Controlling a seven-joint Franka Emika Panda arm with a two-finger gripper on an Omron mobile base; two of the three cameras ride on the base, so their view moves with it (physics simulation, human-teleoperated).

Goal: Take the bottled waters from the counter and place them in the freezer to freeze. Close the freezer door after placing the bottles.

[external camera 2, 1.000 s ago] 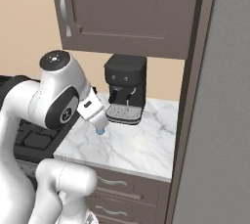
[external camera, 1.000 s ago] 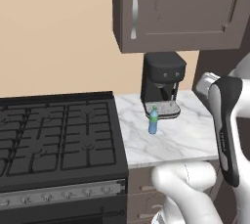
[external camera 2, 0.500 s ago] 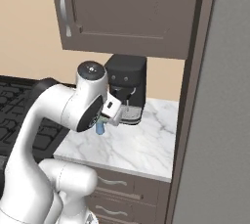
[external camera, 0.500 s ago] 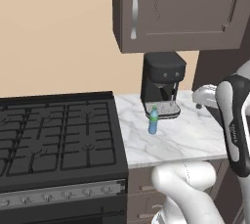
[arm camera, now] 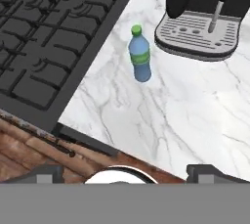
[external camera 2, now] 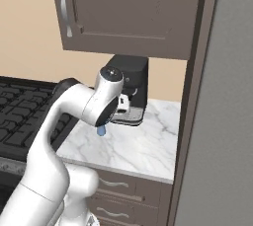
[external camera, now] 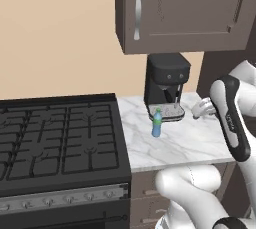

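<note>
Standing upright on the counter [arm camera: 185,105], translucent blue bottle [arm camera: 139,59], green cap and band; pincer [arm camera: 124,171] released.

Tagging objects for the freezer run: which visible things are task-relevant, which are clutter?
Job:
- translucent blue plastic bottle with green cap, upright
- white grey-veined marble counter it stands on
- open two-finger gripper, empty

Lying about:
- black coffee machine
- black gas stove
- grey-brown wall cabinet

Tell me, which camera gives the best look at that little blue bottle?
The hand view: the blue bottle stands whole and unobstructed on the marble counter. The left base view shows it smaller; in the right base view the arm hides nearly all of it.
</note>
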